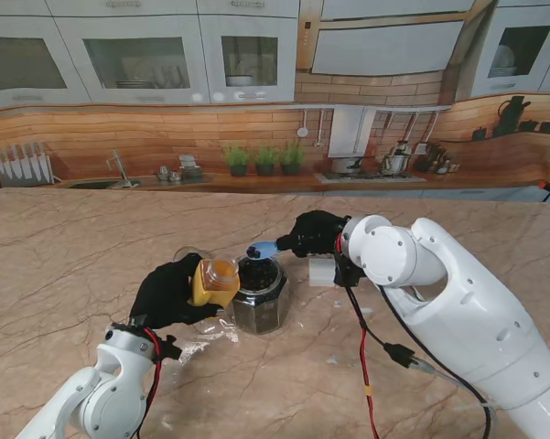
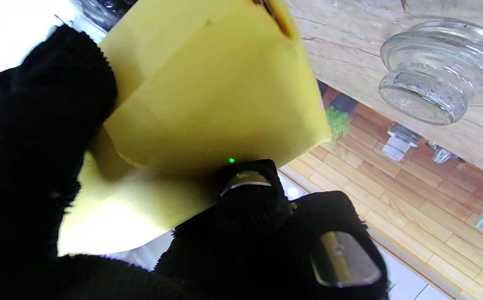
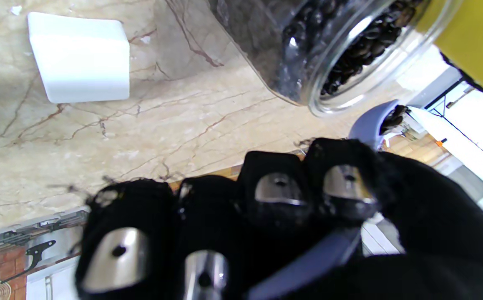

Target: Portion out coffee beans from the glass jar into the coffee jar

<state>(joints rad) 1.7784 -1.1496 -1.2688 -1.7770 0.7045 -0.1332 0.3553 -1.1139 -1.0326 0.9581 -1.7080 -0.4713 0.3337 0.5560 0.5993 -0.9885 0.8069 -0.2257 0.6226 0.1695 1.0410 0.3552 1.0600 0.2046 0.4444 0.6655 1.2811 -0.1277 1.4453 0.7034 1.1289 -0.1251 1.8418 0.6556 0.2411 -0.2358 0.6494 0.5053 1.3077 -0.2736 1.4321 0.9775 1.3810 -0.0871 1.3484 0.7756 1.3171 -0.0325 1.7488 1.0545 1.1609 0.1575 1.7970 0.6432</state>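
The right hand (image 1: 316, 235) is closed around the handle of a blue scoop (image 1: 262, 249), whose long axis runs from the hand leftward in the stand view. In the right wrist view the scoop's bowl (image 3: 377, 121) is seen past the fingertips (image 3: 348, 183) with a few dark beans in it, just beside the rim of the glass jar (image 3: 308, 41). In the stand view the bowl is held over the far rim of the glass jar (image 1: 259, 294), which stands open on the worktop (image 1: 73, 247) and is nearly full of beans.

The left hand (image 1: 169, 293) is closed on the yellow coffee jar (image 1: 216, 282), held off the worktop and tilted, its open mouth turned up and toward the glass jar. The coffee jar lies to the left of the scoop's bowl and a little nearer to me, touching or almost touching the glass jar; which cannot be told.

The coming move is judged to turn on this gap: the bowl has to be carried leftward, along the scoop's own axis, until it is over the coffee jar's mouth.

A glass lid (image 2: 437, 79) lies on the worktop beyond the left hand, and a white block (image 1: 321, 271) sits beneath the right wrist.
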